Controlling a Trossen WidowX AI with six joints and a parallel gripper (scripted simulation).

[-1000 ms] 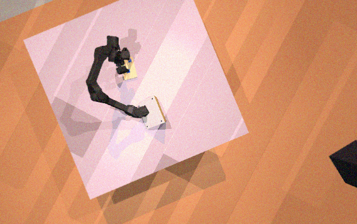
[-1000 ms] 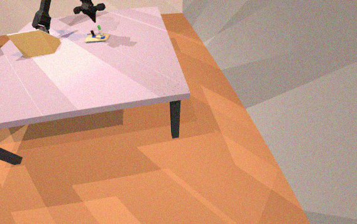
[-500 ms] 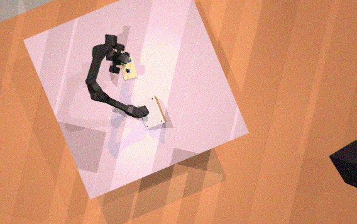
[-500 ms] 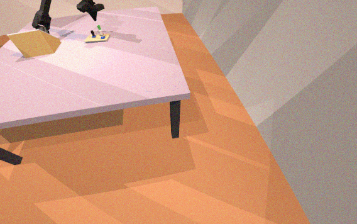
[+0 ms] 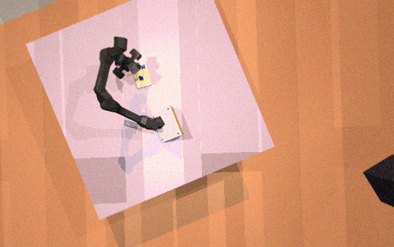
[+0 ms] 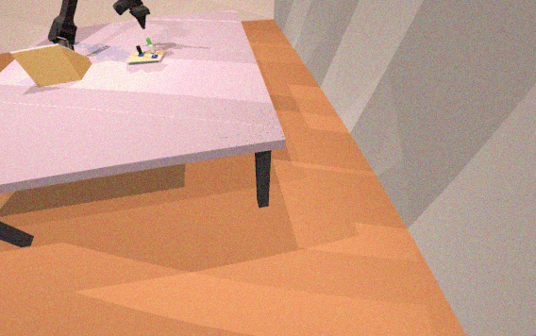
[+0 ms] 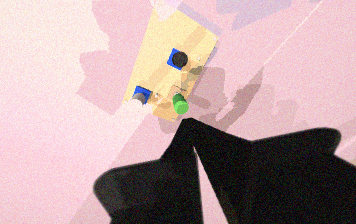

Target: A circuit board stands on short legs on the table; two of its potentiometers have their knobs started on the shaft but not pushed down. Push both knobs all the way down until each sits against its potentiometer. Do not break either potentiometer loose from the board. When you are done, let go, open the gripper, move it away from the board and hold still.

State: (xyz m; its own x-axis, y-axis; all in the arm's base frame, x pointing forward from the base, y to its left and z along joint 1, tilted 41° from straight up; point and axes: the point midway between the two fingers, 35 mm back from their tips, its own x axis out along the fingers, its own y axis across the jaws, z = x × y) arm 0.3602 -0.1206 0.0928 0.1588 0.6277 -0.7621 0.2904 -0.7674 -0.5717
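Observation:
The circuit board (image 5: 144, 83) (image 6: 136, 60) (image 7: 150, 60) is pale yellow and stands on the table. A black knob (image 6: 139, 49) (image 7: 179, 59) stands over one blue potentiometer (image 6: 141, 55) (image 7: 170, 57). A pale grey-white knob (image 7: 137, 102) stands over the other blue potentiometer (image 6: 154, 57) (image 7: 142, 92). How far down each knob sits, I cannot tell. A tall green-topped part (image 6: 149, 42) (image 7: 180, 105) stands on the board between them and toward my fingertips. My gripper (image 6: 143, 27) (image 7: 187, 122) is shut and empty, above the board and touching nothing visible.
A slanted box (image 5: 168, 126) (image 6: 51, 68) with a white top and tan side stands beside the arm's base. The pink table (image 5: 222, 104) (image 6: 189, 113) extends around the board. A black object (image 5: 383, 180) is off the table at the far right.

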